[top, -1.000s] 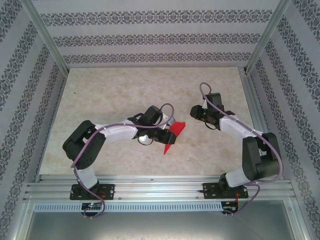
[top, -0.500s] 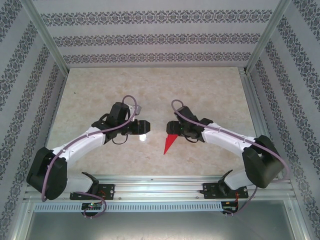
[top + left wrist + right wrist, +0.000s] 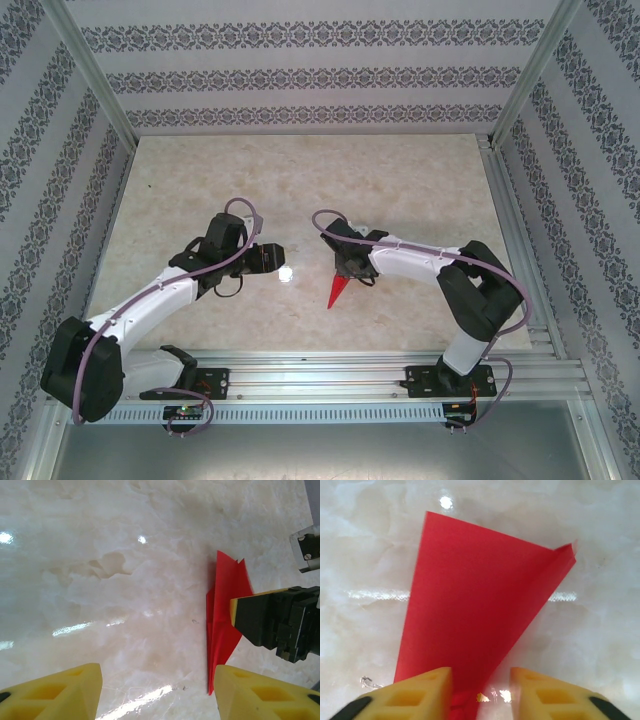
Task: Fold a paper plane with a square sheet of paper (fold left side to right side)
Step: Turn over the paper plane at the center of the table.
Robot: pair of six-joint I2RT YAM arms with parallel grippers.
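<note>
plane (image 3: 338,292): red, already a narrow dart on the table (image 3: 200,180), with the tip toward the bases and the far part under the right gripper.
right gripper (image 3: 481,680): jaws partly closed astride the paper, with a gap between them. Can't tell if it is pinching or just straddling.
left gripper (image 3: 156,680): partly open and empty, hovering beside the dart and well clear of it.
step: late, I'd say. The main folds look done and this is setting the crease or the last wing.
next: right needs a firm hold on the layers. Left then comes in low to press the crease without sliding the dart.
</note>
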